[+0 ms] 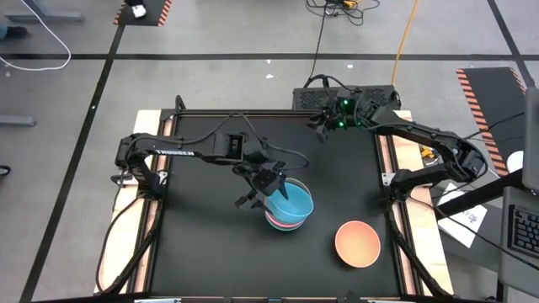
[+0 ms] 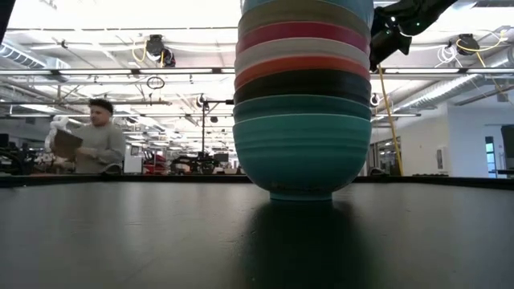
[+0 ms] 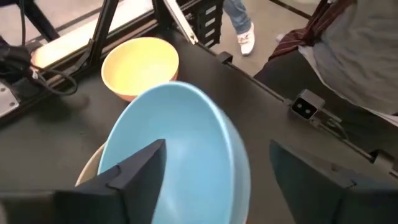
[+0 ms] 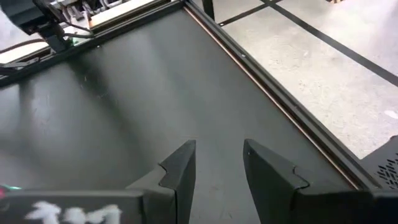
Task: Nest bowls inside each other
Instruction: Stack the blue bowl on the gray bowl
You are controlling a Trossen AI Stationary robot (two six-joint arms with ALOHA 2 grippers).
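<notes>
A stack of nested bowls stands on the black table, the turquoise one at the bottom and the blue bowl on top. In the left wrist view the blue bowl sits tilted in the stack. A peach-orange bowl stands alone on its base toward the near right; it also shows in the left wrist view. My left gripper is wide open at the stack's left side, one finger over the blue bowl's inside and one beyond its rim. My right gripper is slightly open and empty at the table's far edge. My left gripper has one finger over the inside of the blue bowl and the other finger outside its rim, with a gap showing there. I cannot tell whether the inner finger touches the bowl. The bowl rests on the stack.
The table's raised frame runs along both sides. A dark box with cables stands behind the far edge. A person stands in the room beyond the table. Bare table lies to the left of and nearer than the stack.
</notes>
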